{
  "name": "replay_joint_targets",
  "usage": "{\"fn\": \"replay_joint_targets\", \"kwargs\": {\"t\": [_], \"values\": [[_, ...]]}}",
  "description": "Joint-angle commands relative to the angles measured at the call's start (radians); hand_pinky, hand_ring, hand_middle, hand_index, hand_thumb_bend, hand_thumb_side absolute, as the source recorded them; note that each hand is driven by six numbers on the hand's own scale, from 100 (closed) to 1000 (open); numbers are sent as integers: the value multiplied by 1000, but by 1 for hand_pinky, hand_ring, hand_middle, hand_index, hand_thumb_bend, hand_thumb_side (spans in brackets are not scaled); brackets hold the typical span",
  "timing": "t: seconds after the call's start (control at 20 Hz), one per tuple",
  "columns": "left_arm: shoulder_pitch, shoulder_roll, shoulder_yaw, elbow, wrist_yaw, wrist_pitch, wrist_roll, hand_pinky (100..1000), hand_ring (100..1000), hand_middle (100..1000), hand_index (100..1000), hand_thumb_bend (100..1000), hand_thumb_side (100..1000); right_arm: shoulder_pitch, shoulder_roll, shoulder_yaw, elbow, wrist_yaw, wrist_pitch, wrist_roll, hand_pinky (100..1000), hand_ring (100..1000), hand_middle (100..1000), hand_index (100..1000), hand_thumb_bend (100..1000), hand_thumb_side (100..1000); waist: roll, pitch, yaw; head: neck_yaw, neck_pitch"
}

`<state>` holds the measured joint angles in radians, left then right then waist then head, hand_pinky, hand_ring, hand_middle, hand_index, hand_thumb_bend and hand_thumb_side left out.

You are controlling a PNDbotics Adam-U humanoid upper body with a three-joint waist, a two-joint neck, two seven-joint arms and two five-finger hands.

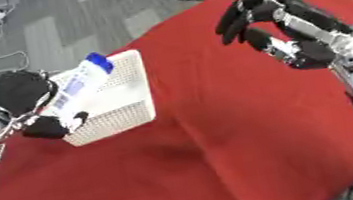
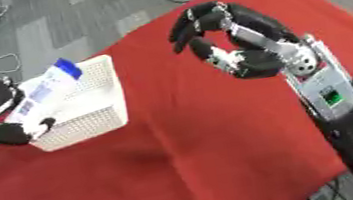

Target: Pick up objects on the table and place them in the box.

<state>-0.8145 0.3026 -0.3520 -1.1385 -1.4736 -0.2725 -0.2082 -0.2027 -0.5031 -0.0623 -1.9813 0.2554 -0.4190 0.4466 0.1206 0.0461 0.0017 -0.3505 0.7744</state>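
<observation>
The left robot hand [image 1: 28, 102] is curled round a white plastic bottle w/ a blue cap [image 1: 80, 84], holding it tilted, cap end up and to the right, over the near-left corner of the white perforated plastic box [image 1: 127, 104]. The bottle sits above the rim, not yet inside. The risk: let go from here and the base may catch the box wall, so the bottle tips out onto the red cloth-covered worktop [image 1: 226, 165], or the light box gets shoved sideways by the fingers. The cloth has a crease beside the box, which could let it skid. The right robot hand [image 2: 229, 43] hangs over the worktop well apart from the box, fingers curled on nothing; no other loose objects show.
</observation>
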Motion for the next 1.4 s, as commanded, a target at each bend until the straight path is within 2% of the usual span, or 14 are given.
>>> {"fn": "replay_joint_targets", "kwargs": {"t": [0.05,0.1,0.15,0.2,0.25,0.4,0.55,0.85,1.0,1.05,1.15,1.2,1.3,1.4], "values": [[-5,10,5,0,-18,-39,22,626,753,702,744,386,1000,-12,-14,-5,-19,-6,0,4,465,640,680,681,115,1000,-5,-9,0,13,-4],[0,12,4,-5,-11,-51,22,626,753,702,744,386,1000,-11,-14,-6,-19,-6,1,5,465,640,680,681,115,1000,-5,-10,1,14,-4],[5,14,4,-10,-3,-60,20,705,815,771,782,402,1000,-10,-14,-6,-19,-6,1,5,465,640,680,681,115,1000,-5,-10,2,14,-4],[9,16,4,-17,7,-67,19,696,807,763,780,400,1000,-9,-15,-6,-19,-6,1,5,465,640,680,681,115,1000,-5,-11,2,13,-4],[13,18,4,-24,15,-70,16,752,850,803,793,401,1000,-9,-15,-6,-19,-6,1,5,465,640,680,681,115,1000,-5,-12,3,12,-4],[32,27,10,-79,52,-62,32,764,837,814,799,357,1000,-4,-15,-8,-19,-4,2,5,465,640,680,682,115,1000,-6,-13,7,9,-4],[84,54,19,-204,119,-25,58,756,800,801,807,328,1000,0,-16,-11,-19,0,2,3,465,640,680,682,115,1000,-6,-12,13,6,-4],[304,119,84,-636,353,134,125,669,650,711,787,351,1000,17,-16,-22,-19,12,3,-11,465,640,680,680,116,1000,-10,-12,35,26,-4],[409,120,119,-809,452,195,166,550,554,639,756,370,1000,33,-15,-29,-19,21,4,-19,464,639,680,680,115,1000,-18,-15,51,28,-4],[431,114,128,-836,479,199,188,523,534,627,754,373,1000,39,-14,-31,-19,25,4,-22,464,639,680,680,114,1000,-21,-15,58,26,-4],[465,79,152,-855,526,182,265,400,444,568,747,397,1000,55,-10,-37,-19,33,2,-30,464,638,679,675,115,1000,-31,-17,75,26,-4],[478,54,166,-858,547,171,306,393,437,566,750,375,1000,65,-9,-42,-19,37,-1,-39,454,628,668,662,113,994,-37,-17,87,22,-4],[488,11,188,-861,578,156,365,399,433,559,749,423,1000,82,-9,-49,-19,37,-11,-66,442,618,657,654,107,975,-46,-16,104,8,-4],[484,-17,200,-861,602,158,393,450,453,568,754,423,1000,97,-13,-56,-19,35,-22,-96,437,610,649,645,105,970,-54,-13,115,-7,-4]]}}
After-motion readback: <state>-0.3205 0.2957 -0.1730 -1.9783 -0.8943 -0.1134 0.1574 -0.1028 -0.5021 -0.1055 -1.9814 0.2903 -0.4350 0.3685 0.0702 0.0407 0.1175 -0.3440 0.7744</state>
